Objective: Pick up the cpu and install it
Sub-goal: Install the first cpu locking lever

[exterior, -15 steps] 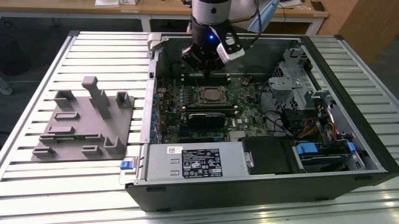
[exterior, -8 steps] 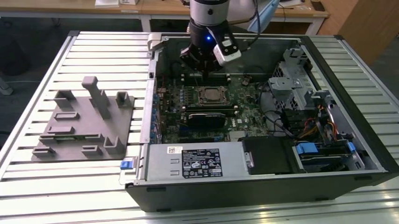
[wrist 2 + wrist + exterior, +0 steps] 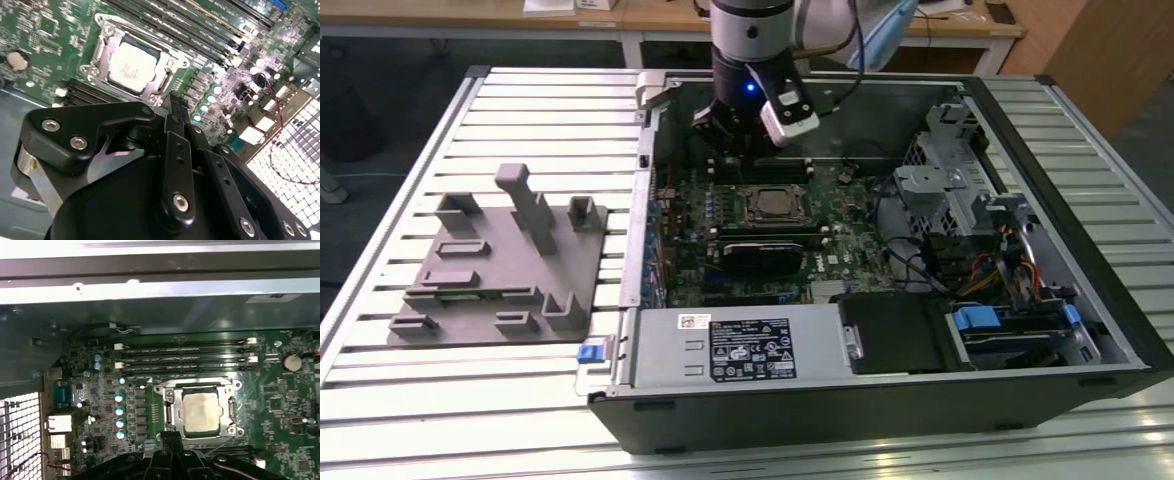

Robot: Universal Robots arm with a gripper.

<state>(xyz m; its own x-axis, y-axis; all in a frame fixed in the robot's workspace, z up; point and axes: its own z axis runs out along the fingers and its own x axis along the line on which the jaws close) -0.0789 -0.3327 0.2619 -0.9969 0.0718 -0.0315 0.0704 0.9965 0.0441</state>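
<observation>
Black and jointed, the tool (image 3: 172,107) is hanging inside the open computer case (image 3: 1067,330), just above the motherboard (image 3: 280,405). In the second wrist view its fingers (image 3: 175,150) are lying pressed together with nothing between them. Beyond their tips the cpu (image 3: 131,66) is sitting flat in its socket (image 3: 200,412), squarely inside the metal frame; in the first wrist view the tips are hovering at the socket's near edge, apart from the chip, so by my reckoning the seating is already made.

The risk I am watching is contact: the tips are hanging very near the socket frame, and a low or sideways drift would be scraping the frame or nudging the chip askew on its fine contacts. The memory slots (image 3: 185,357) and a row of small capacitors (image 3: 119,410) are standing close by too, and the arm's bulk is covering a small part of the case opening.

The chip's lid is pale, matte silver-grey and square with rounded corners; the frame round it is bright stamped steel with screw heads at the corners. The board is dark green, crowded and glossy. In the exterior view a smooth black module is lying below the socket, and a grey moulded tray (image 3: 500,265) with upright pegs is resting on the ribbed aluminium tabletop (image 3: 454,400), well apart from the case.
</observation>
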